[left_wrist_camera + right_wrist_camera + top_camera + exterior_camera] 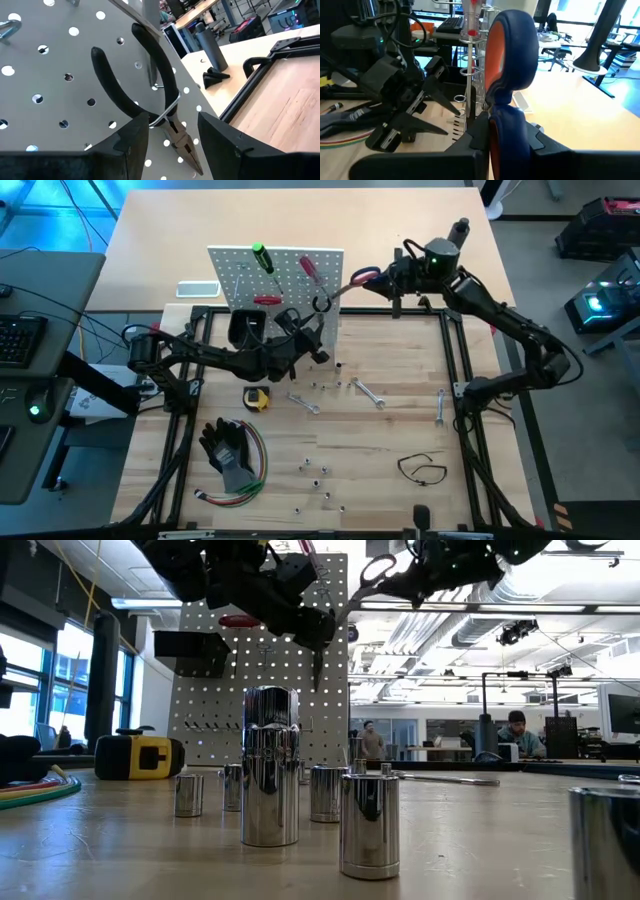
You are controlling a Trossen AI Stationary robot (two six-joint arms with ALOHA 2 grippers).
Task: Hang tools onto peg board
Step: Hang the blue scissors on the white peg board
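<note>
The peg board (290, 280) stands upright near the middle of the table (400, 220), with a green-handled screwdriver (262, 256), a red-handled screwdriver (309, 268) and a red-handled tool (266, 299) already on its face. The left gripper (172, 142) is at the board's front, near its right edge, its two dark fingers (131, 140) spread either side of a pair of black-handled needle-nose pliers (162, 107) that hangs from a wire hook on the board, nose pointing down — the fingers stand apart from the tool, gripping nothing. The right gripper (502, 135) is just beyond the board's right edge, jaws closed on a pair of scissors (512, 55) with blue-and-orange handle loops; in the high view the blades reach toward the board's edge. In front of the board, on the table, lie a yellow tape measure (257, 397), two silver wrenches (368, 393), a third wrench (440, 407) farther right, scattered metal sockets (318, 473) and a thin black loop (421, 468). Well in front of the board's left side rest black gloves (228, 450) on a bundle of coloured wires (245, 485).
</note>
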